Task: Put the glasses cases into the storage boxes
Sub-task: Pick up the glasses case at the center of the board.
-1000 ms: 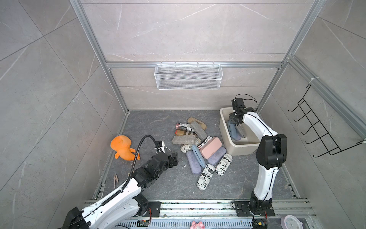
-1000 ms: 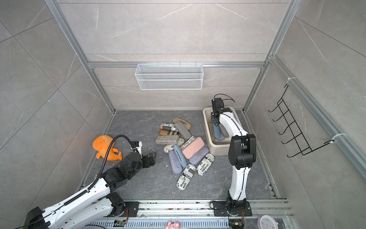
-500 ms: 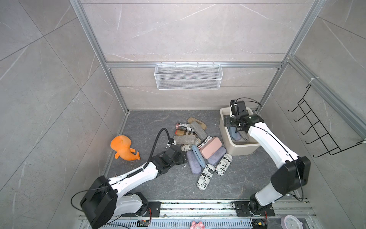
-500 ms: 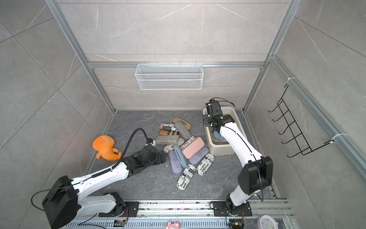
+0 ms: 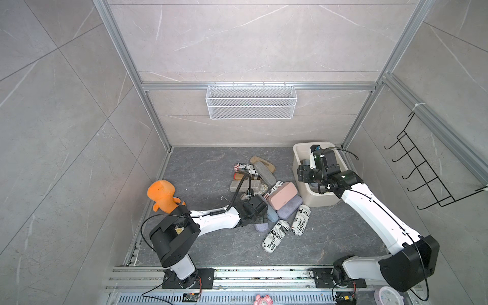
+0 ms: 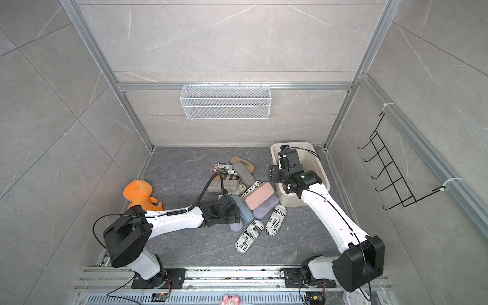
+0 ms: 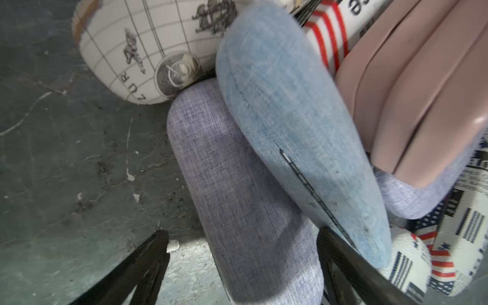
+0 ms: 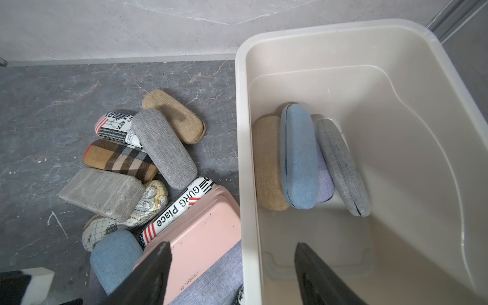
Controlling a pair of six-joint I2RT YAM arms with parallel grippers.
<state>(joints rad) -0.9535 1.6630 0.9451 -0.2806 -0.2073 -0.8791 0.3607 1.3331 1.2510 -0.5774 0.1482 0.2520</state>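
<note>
Robot test cell: aluminium frame (image 5: 124,52), tile-look panels, arms rail-mounted.

Four glasses cases (image 8: 298,155) in one storage tub (image 8: 244,132), thirteen outside, one plush toy (image 5: 163,195)

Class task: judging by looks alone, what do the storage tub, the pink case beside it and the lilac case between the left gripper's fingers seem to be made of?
Storage tub: likely moulded plastic, cream and glossy, with soft reflections on its rounded walls.
Pink case: probably hard plastic or coated metal, smooth and satin, with a crisp lid seam.
Lilac case: woven fabric covering, matte, its crosshatch weave visible; the shell underneath is hidden.
</note>
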